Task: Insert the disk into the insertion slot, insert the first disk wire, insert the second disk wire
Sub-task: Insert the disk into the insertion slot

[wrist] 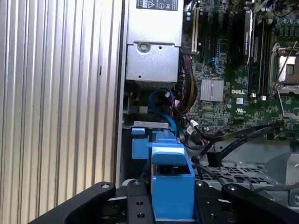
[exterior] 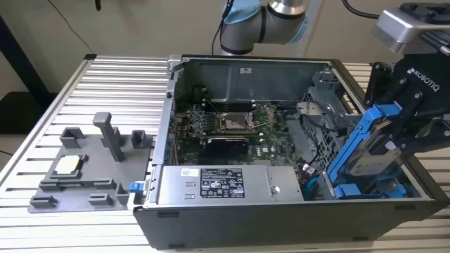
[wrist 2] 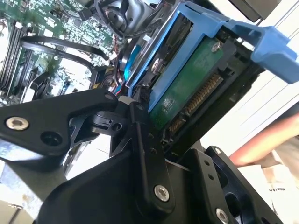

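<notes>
Disk [exterior: 371, 150], framed by its bright blue carrier, stands steeply tilted in the open computer case [exterior: 232, 224], at the case's end toward the exterior view's right. The gripper [exterior: 402, 138] pinches it: in the first wrist view the black fingers [wrist: 136, 205] sit pressed against both sides of the blue carrier [wrist: 170, 168], with no gap showing. The second wrist view shows the disk's green circuit board [wrist 2: 187, 88] and its connector row facing out beside the gripper's black linkage [wrist 2: 142, 149]. The disk's lower end reaches down inside the case, close to another blue carrier [exterior: 359, 191] lying in the case; I cannot tell whether they touch. Further inside the case lie the motherboard [exterior: 232, 124] and the silver power supply [exterior: 218, 184]. A grey fixture [exterior: 84, 168] rests outside the case, toward the exterior view's left.
</notes>
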`<act>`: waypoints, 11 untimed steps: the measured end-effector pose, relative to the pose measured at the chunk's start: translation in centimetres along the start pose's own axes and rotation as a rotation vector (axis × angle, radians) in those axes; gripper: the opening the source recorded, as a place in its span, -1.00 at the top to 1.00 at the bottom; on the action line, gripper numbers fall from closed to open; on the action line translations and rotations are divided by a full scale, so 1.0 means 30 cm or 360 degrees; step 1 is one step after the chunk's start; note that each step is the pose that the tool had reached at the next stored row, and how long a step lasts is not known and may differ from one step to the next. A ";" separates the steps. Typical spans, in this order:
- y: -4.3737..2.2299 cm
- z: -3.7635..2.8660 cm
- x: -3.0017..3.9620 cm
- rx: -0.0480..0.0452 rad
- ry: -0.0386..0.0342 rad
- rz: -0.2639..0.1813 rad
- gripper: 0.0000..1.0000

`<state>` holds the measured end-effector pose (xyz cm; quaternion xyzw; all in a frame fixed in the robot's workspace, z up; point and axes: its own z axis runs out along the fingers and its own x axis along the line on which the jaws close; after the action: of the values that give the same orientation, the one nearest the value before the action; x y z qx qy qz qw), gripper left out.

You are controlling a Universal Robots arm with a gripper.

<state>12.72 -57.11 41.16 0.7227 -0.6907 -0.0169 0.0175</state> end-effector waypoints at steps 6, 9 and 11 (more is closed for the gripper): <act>-0.022 -0.028 0.001 -0.0072 -0.0003 0.0000 0.34; -0.036 -0.027 0.001 -0.0092 -0.0004 0.0000 0.34; -0.043 -0.024 0.002 -0.0092 -0.0004 0.0000 0.34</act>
<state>14.04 -57.11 41.83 0.7220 -0.6899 -0.0378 0.0374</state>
